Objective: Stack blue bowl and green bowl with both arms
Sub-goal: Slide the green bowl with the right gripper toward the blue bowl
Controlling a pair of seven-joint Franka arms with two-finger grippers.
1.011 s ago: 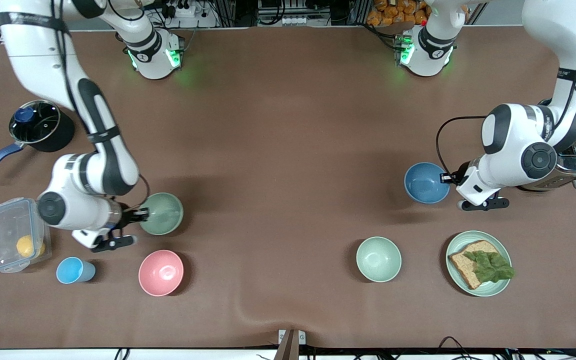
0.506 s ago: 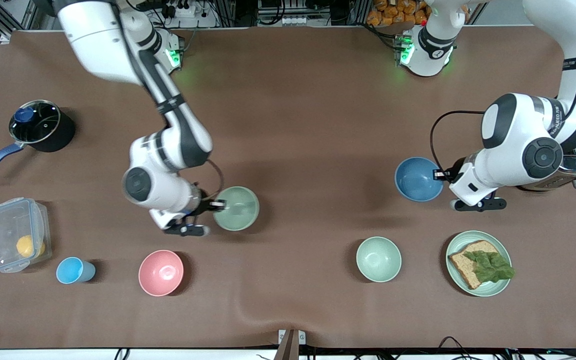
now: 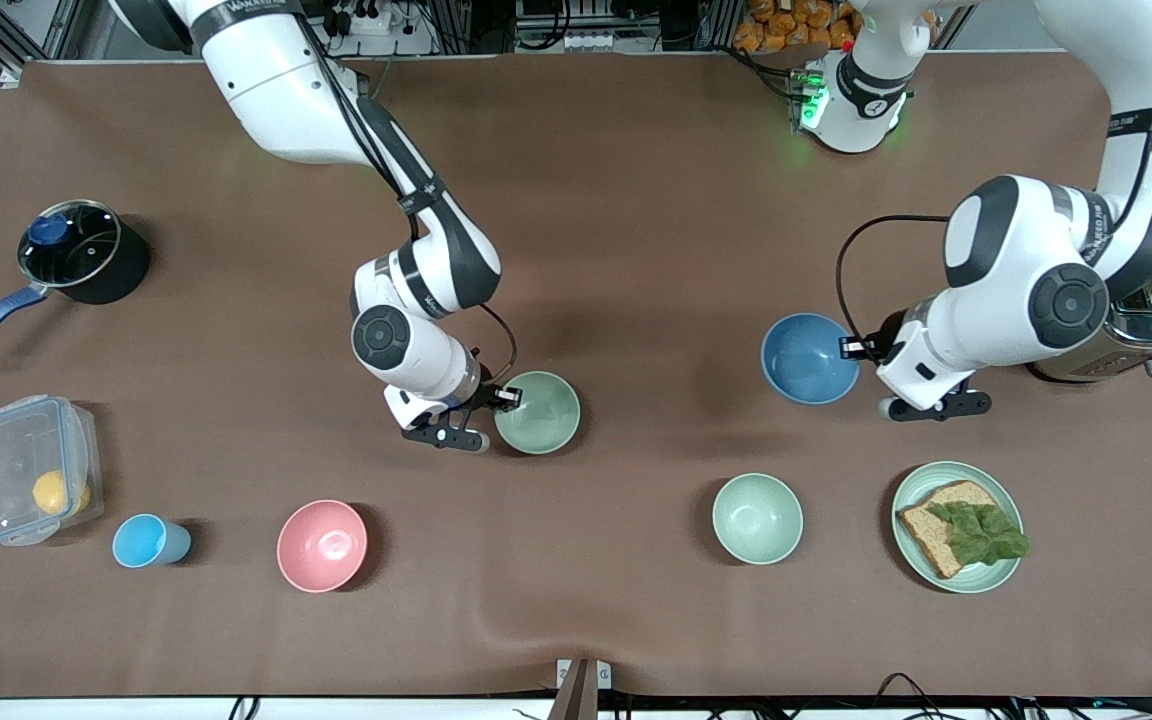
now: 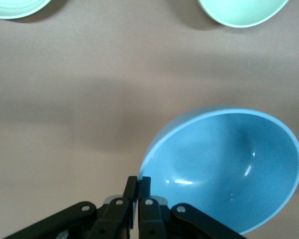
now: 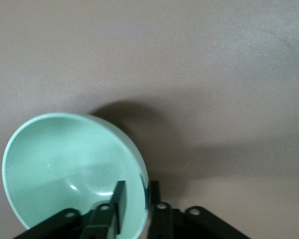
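Brown matting covers the table (image 3: 636,200), and everything here is placed against the pale mint bowl (image 3: 757,518) resting on it. My right gripper (image 3: 502,398) is opening to release the rim of the green bowl (image 3: 539,412), one finger (image 5: 118,199) inside the wall and one outside; the bowl rests on bare mat, toward the right arm's end from the mint bowl. My left gripper (image 3: 854,348) pinches the rim of the blue bowl (image 3: 809,358) — its fingers (image 4: 138,199) closed on the thin edge — over the mat just past the mint bowl, toward the robots' bases. Both bowls look rigid, light and smooth-walled, probably plastic or fibre, so I judge a rim pinch adequate but prone to swinging or slipping. Stacking is not yet done — the two bowls are well apart.
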